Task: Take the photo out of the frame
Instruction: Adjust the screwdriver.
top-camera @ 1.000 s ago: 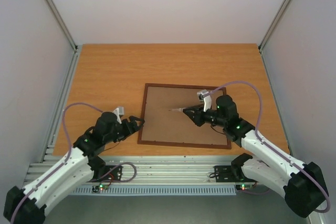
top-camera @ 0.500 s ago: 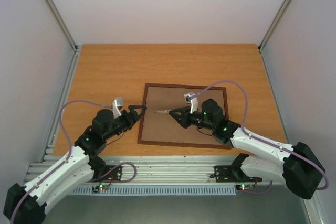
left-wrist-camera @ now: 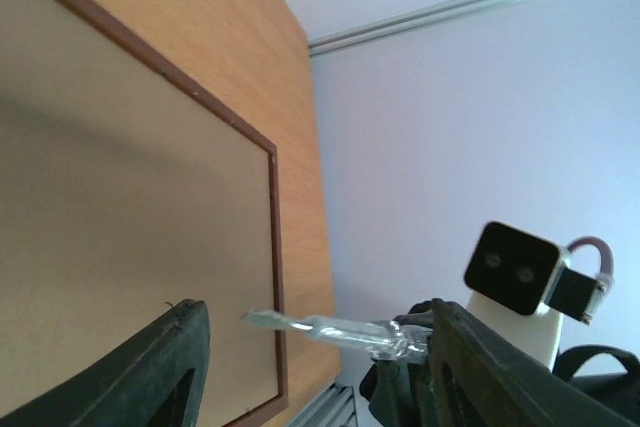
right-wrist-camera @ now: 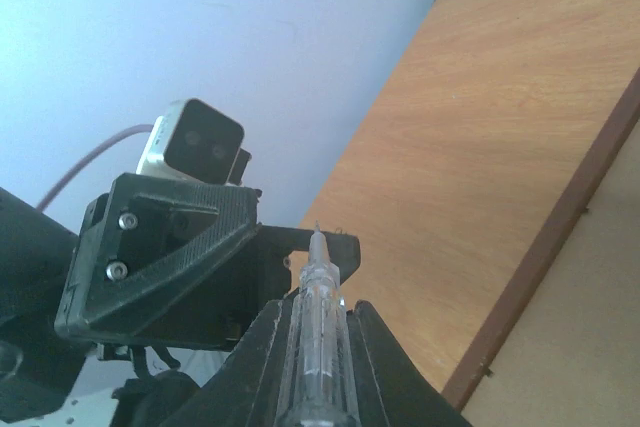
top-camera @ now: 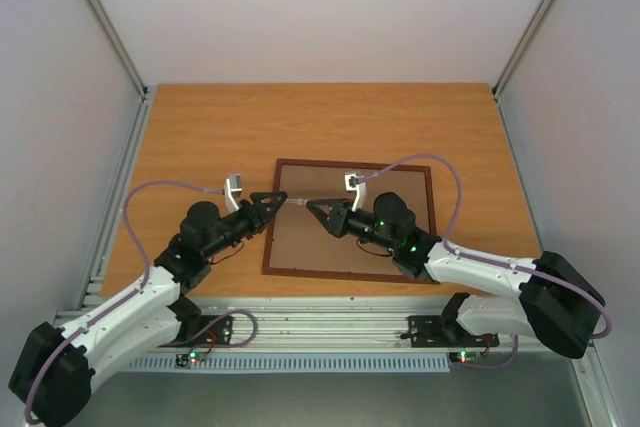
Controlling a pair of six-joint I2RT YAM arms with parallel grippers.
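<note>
Progress looks slight: the frame (top-camera: 352, 274) lies face down on the table (top-camera: 200, 137) with its brown back (top-camera: 320, 247) in place, so I judge the photo is hidden inside. My right gripper (top-camera: 315, 205) is clamped on a thin clear tool (top-camera: 298, 201). Its tip sits between the parted fingers of the left gripper (top-camera: 278, 199), over the frame's left edge. Opening the back and lifting the print remain. Open tabletop lies left of and beyond the frame; the walls stand well off.

Frame (top-camera: 310, 247) flat on tabletop (top-camera: 210, 137), brown back up. Left gripper (top-camera: 272, 207) and right gripper (top-camera: 312, 206) face tip to tip above the frame's left side, left fingers spread. Thin pale tool (top-camera: 296, 201) juts from the right gripper toward the left one.
</note>
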